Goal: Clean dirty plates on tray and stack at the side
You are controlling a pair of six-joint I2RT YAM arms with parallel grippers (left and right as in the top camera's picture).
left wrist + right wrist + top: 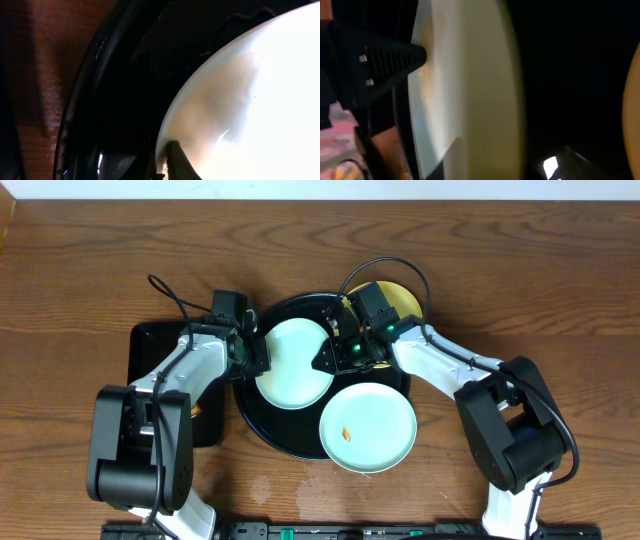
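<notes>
A pale mint-blue plate point(295, 365) lies on the round black tray point(262, 430). My left gripper point(252, 356) is shut on its left rim; in the left wrist view one finger point(176, 162) rests on the plate point(260, 100). My right gripper point(333, 356) is at the opposite rim, jaws closed on either side of the plate point(450, 75). A second mint-blue plate point(375, 430) with an orange smear point(345, 433) overlaps the tray's front right rim. The pale yellow plate point(405, 298) sits behind the right arm, mostly hidden.
A smaller rectangular black tray point(150, 350) lies on the wooden table under the left arm. The right arm's cable point(385, 265) arches over the yellow plate. The round tray's rim point(75, 125) shows beside the wood in the left wrist view.
</notes>
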